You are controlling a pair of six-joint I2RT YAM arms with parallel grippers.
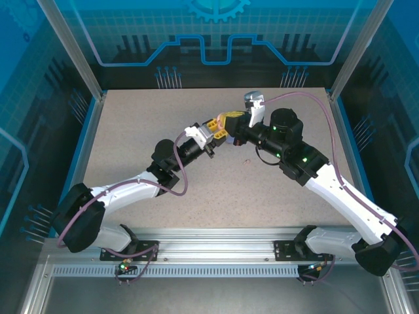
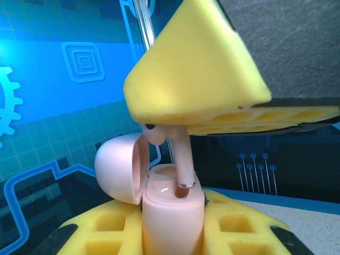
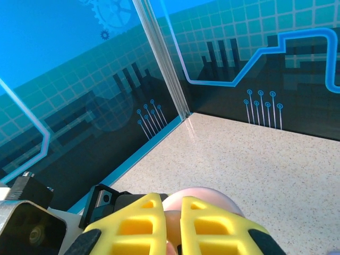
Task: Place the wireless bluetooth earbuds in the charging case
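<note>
Earbud [image 2: 178,154] (pinkish-beige) is clenched by the right pincer [image 3: 172,212], stem tip at the socket of the open charging case [image 2: 171,204], which is gripped by the left pincer [image 2: 172,227]. A tilted stem could be jammed on the rim.

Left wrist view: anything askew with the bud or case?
Nothing damaged. The earbud, pinched by the right gripper, leans a little, its stem tip at the well of the open charging case held in the left gripper; not seated yet.
</note>
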